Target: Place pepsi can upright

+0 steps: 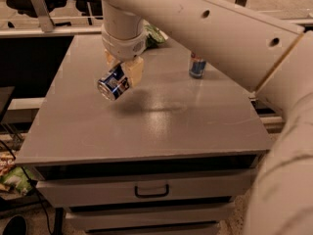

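The pepsi can point(113, 83) is dark blue with a silver end and a red-white-blue logo. It is tilted, its silver end pointing down and to the left, and it hangs clear above the grey table point(146, 126), with its shadow on the tabletop to its right. My gripper point(122, 67) is shut on the pepsi can, with one cream finger point(134, 70) on its right side and the other at its upper left. The white arm reaches in from the upper right.
A taller, slimmer blue-and-silver can point(197, 65) stands upright at the back right of the table. A green bag point(154, 35) lies at the back behind my wrist. Drawers with a handle point(151, 191) sit under the table's front edge.
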Available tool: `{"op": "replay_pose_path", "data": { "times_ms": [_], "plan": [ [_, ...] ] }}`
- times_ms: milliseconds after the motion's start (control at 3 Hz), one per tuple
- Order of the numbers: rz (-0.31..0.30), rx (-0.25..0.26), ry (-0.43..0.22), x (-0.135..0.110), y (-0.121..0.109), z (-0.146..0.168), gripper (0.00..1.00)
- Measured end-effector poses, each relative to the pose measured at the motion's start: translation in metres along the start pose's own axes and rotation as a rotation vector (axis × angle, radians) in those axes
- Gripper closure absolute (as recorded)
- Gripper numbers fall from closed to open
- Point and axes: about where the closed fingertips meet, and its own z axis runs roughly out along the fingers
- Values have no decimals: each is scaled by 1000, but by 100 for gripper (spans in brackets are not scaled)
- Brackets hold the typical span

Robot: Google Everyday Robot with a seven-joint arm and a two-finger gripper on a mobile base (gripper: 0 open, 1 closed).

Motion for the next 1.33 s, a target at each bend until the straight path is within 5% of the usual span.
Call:
{"op": "replay_pose_path", "data": {
  "times_ms": [333,667,1333],
  "plan": [
    [-94,163,42,-4,-13,-22,100],
    [-97,219,51,-2,-27,-25,100],
    [-116,193,90,-1,-23,-29,100]
  ]
}}
